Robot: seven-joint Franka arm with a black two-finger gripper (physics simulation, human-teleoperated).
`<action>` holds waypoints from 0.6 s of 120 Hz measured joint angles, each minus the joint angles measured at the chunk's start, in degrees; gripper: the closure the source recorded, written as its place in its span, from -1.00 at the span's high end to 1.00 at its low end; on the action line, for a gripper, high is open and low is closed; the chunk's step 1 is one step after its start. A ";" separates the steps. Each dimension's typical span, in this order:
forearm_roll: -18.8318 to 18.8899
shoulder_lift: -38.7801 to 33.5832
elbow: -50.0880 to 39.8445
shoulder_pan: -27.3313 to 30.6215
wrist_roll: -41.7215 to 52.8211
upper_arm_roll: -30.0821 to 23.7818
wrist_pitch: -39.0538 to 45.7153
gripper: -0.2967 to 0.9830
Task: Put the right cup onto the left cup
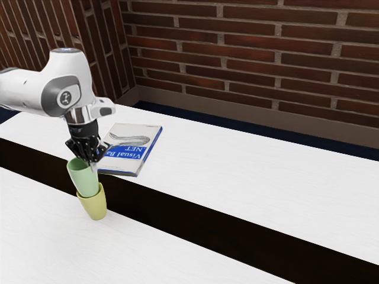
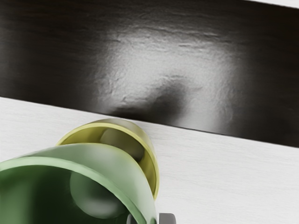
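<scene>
Green cup (image 1: 84, 180), clamped by fingers (image 1: 90, 157), at yellow cup's (image 1: 95, 208) mouth; book (image 1: 130, 131): "Visual Ba", ".NET".

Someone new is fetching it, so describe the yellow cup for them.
Find the dark band crossing the white table. Across it from the book, below the gripper, is the yellow cup. It sits lower than its only neighbour, the pale green cup.

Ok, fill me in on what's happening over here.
The robot arm is putting one cup onto another. Its gripper is closed on the wall of the green cup at the rim. That cup's base is at the mouth of the yellow cup, which is on the white tabletop. A book lies nearby.
</scene>
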 joint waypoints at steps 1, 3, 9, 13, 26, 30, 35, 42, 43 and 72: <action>0.01 0.05 -0.01 0.01 0.00 0.00 0.05 -0.69; 0.02 0.16 -0.03 0.02 0.00 0.00 0.15 -0.69; 0.01 0.59 -0.04 0.06 0.01 0.00 0.42 -0.69; 0.01 0.83 -0.05 0.06 0.00 0.00 0.58 -0.69; 0.46 1.26 0.01 -0.10 0.05 -0.03 0.96 -0.52; 0.71 1.25 0.01 -0.23 0.09 -0.02 1.03 -0.40; 0.94 1.15 0.01 -0.39 0.13 -0.02 1.11 -0.25; 1.16 0.98 0.01 -0.56 0.18 -0.01 1.18 -0.07; 1.19 0.94 0.01 -0.57 0.18 -0.01 1.19 -0.05; 1.52 -0.90 2.34 -0.34 0.54 -0.05 0.41 0.32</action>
